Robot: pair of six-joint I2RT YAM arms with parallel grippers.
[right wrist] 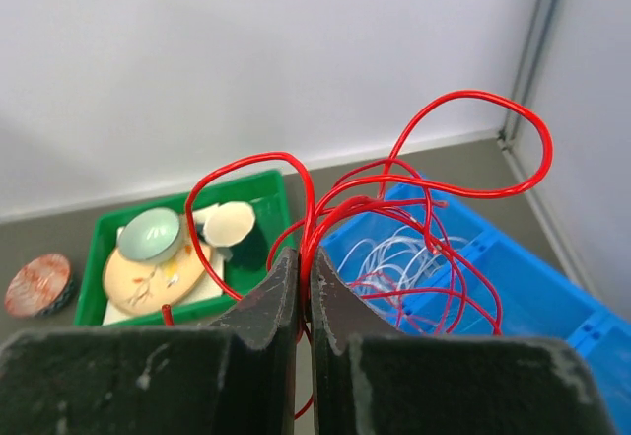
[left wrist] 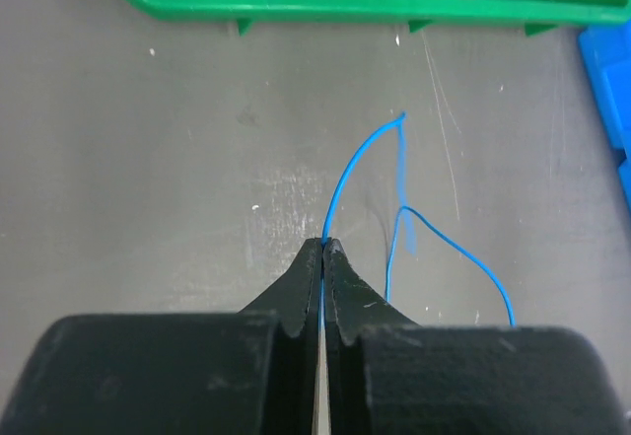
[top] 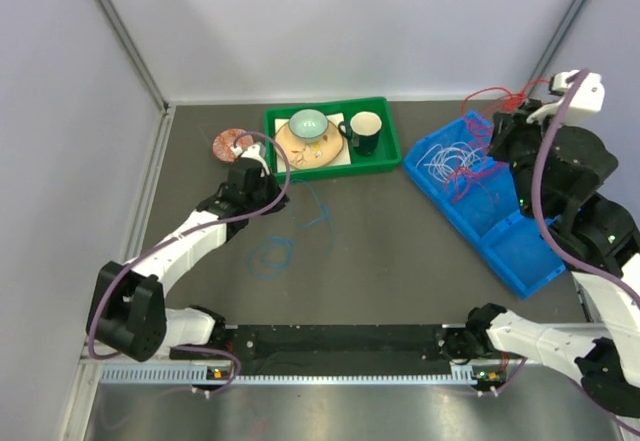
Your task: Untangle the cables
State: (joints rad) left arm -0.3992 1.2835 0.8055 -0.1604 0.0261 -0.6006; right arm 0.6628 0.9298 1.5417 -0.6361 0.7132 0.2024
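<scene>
Jaws tight — blue cable (left wrist: 402, 169), red cable (right wrist: 483, 93)

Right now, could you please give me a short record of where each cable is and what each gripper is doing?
left gripper: shut on the blue cable, low over the table
blue cable: outside both trays, loose loops on the table in front of the green tray
right gripper: shut on the red cable, raised above the blue tray
red cable: lifted in big loops, lower strands running among the white cable
white cable: lying in the blue tray, not gripped
separated so far: blue only, as far as I can see
</scene>
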